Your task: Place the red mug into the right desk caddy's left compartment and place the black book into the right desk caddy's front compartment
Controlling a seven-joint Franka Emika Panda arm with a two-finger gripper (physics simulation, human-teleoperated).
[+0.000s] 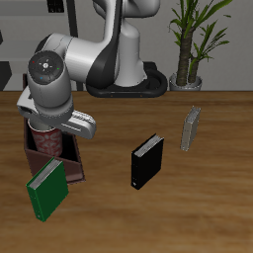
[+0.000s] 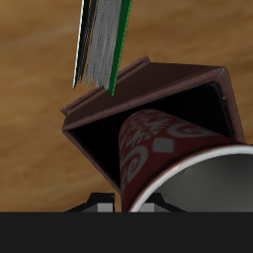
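Observation:
The red mug (image 1: 44, 141) with its pale swirly pattern is only partly lowered into the right desk caddy (image 1: 75, 166), a dark maroon-brown box near the table's edge. My gripper (image 1: 53, 126) is directly above it and shut on the mug's rim. In the wrist view the mug (image 2: 168, 148) fills a section of the caddy (image 2: 158, 84), and my fingertips (image 2: 100, 205) straddle its wall. I cannot tell whether the mug's base touches the caddy floor. The black book (image 1: 146, 161) stands upright on the table, apart from the caddy and the gripper.
A green book (image 1: 46, 188) leans at the caddy's end nearest the table's front edge, and it also shows in the wrist view (image 2: 104, 44). A thin grey book (image 1: 190, 128) stands farther back beyond the black book. A potted plant (image 1: 188, 49) stands behind the table.

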